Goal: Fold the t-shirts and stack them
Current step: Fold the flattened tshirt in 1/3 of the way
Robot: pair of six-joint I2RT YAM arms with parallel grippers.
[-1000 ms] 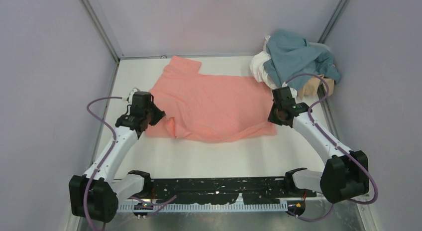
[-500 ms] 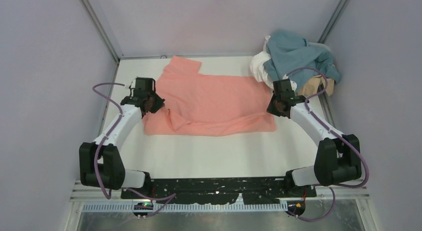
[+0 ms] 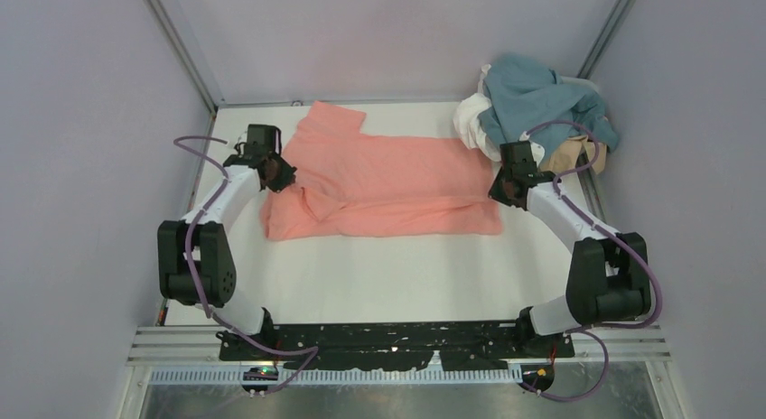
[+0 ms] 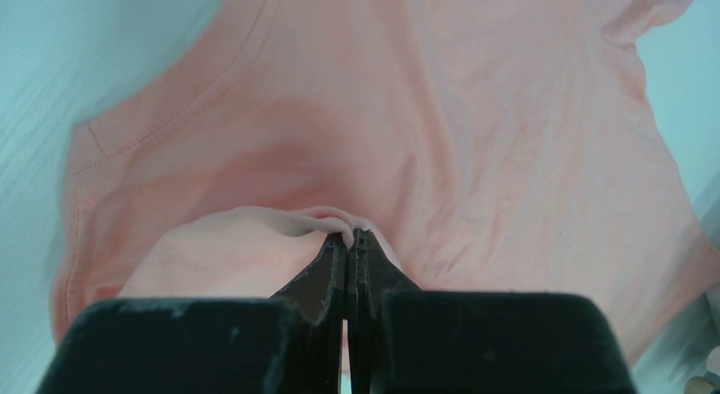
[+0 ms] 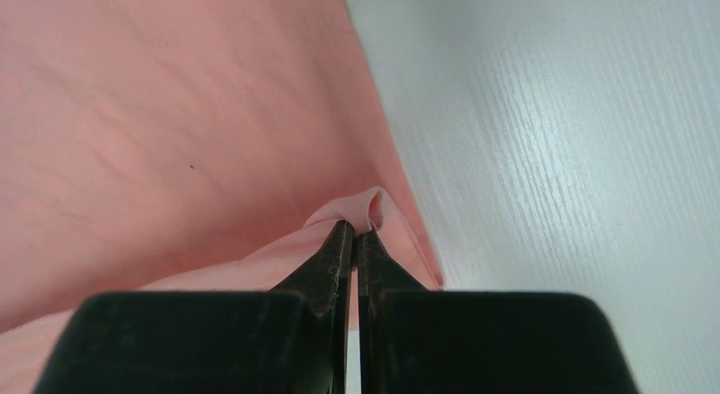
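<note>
Left fingers [image 4: 327, 279] and right fingers [image 5: 331, 267] each pinch a lifted edge of the salmon-pink t-shirt [image 3: 397, 180] (I see the rest lying flat mid-counter [image 3: 406, 274]).

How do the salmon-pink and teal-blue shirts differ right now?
The salmon-pink shirt lies spread out; the teal-blue shirt sits crumpled at the far right. The left gripper and right gripper pinch the salmon-pink shirt; nothing holds the teal-blue shirt. Both are plain cloth.

Plain salmon-pink t-shirt [image 3: 397, 180]; teal-blue t-shirt [image 3: 533, 98], white t-shirt [image 3: 471, 125] and tan t-shirt [image 3: 565, 157]; white table [image 3: 388, 274].
</note>
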